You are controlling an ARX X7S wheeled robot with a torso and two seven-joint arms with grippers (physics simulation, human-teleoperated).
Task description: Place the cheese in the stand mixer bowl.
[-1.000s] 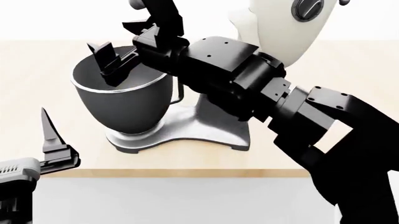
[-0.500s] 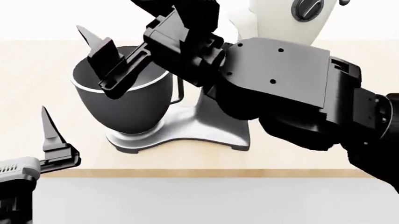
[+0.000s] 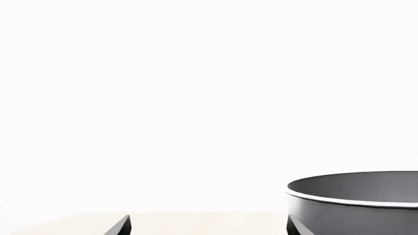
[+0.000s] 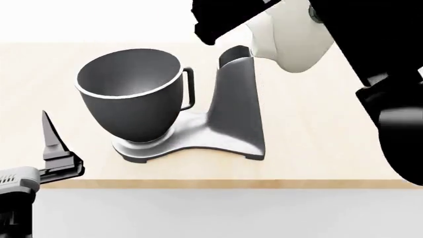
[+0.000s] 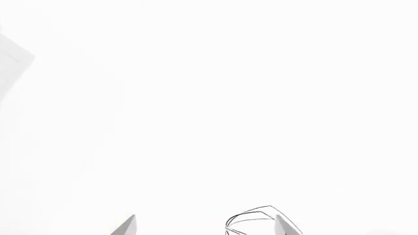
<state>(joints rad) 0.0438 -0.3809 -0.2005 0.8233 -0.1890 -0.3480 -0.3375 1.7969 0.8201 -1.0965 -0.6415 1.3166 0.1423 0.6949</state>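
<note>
Cheese nowhere to be made out: not in the head view, not in either wrist view. Could be down in the stand mixer bowl, but near wall hides the bottom, so cannot tell. Only bare grey inner wall showing below the light rim.

Right arm just a black mass above and right of the bowl, cut off by the frame, covering part of the cream mixer head. Right gripper barely in its own wrist view: two pale fingertips poking in, well apart, nothing clamped, a faint wire outline between them, too washed out to name.

Left gripper low and to the left of the bowl, off the table edge. One finger cut off in the head view; wrist view catches two dark tips spread wide, holding nothing, bowl rim just beyond one of them.

Bowl upright on the silver mixer base, loop handle toward the column
</note>
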